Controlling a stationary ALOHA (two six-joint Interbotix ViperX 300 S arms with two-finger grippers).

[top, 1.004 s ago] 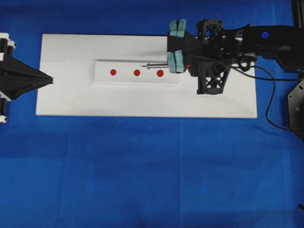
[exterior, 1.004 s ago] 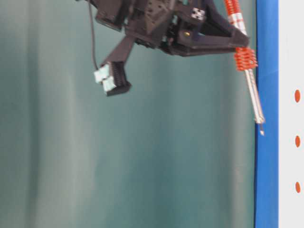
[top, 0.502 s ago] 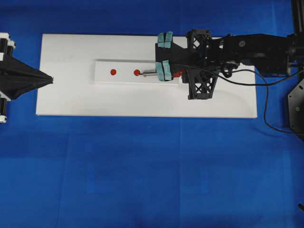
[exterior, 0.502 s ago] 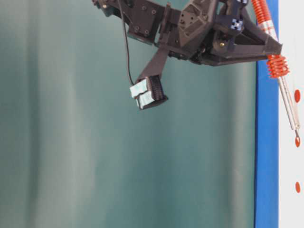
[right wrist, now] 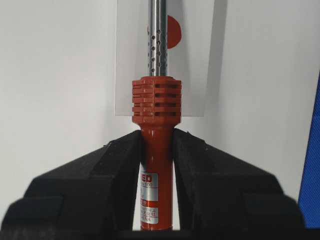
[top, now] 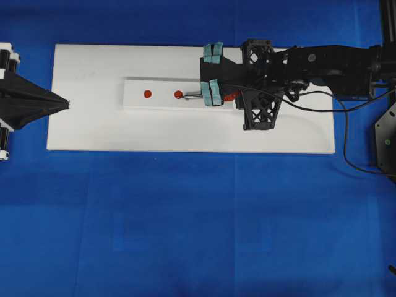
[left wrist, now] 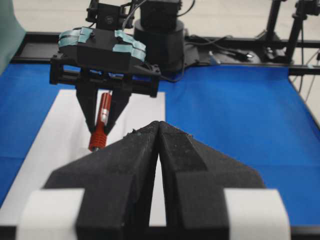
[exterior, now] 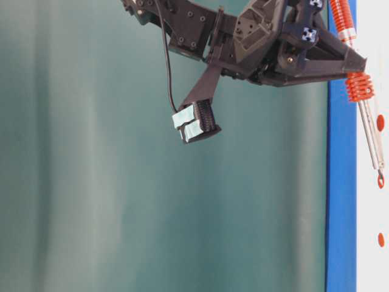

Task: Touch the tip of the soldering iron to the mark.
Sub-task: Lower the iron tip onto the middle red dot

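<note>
Soldering iron (right wrist: pixel 155 150) clamped in right gripper (right wrist: pixel 156 165), tip seemingly at mark (top: pixel 178 94)

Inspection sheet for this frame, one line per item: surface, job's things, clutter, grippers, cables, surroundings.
Surface: white board on a blue cloth, with a raised white strip on the board.
Job's things: soldering iron, red-orange handle, its tip at the middle red mark; contact looks made in the table-level view but is not certain. Another red mark lies bare to the left.
Clutter: nothing seen.
Grippers: right gripper shut on the soldering iron's handle; left gripper shut, empty, at the board's left edge.
Cables: black cord trails from the right arm.
Surroundings: green backdrop.
</note>
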